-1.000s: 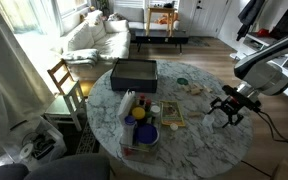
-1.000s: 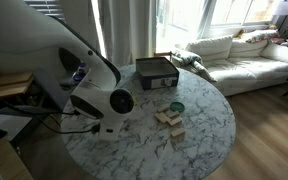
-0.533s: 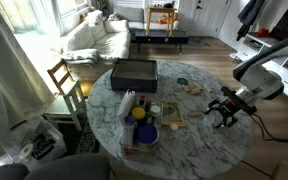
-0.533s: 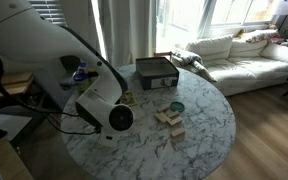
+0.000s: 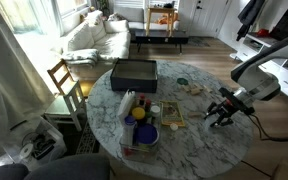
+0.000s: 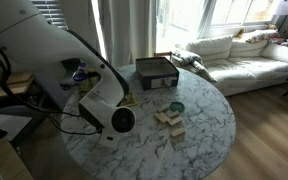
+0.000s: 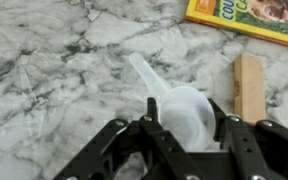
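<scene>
Gripper (image 7: 184,130) low over the white scoop (image 7: 176,102) on the marble table (image 7: 54,60), jaws on either side of it

In the wrist view the scoop lies flat on the table. Its bowl sits between the two jaws and its handle points away from them. Whether either finger touches the bowl cannot be told. A wooden block (image 7: 249,86) lies just beside the bowl, and a yellow book (image 7: 252,20) lies farther off. In an exterior view the gripper (image 5: 222,112) hangs near the table edge. Judged step: grasp, though whether the scoop is now held cannot be told. The closing move called for the jaws centred on the bowl and clear of the block
</scene>
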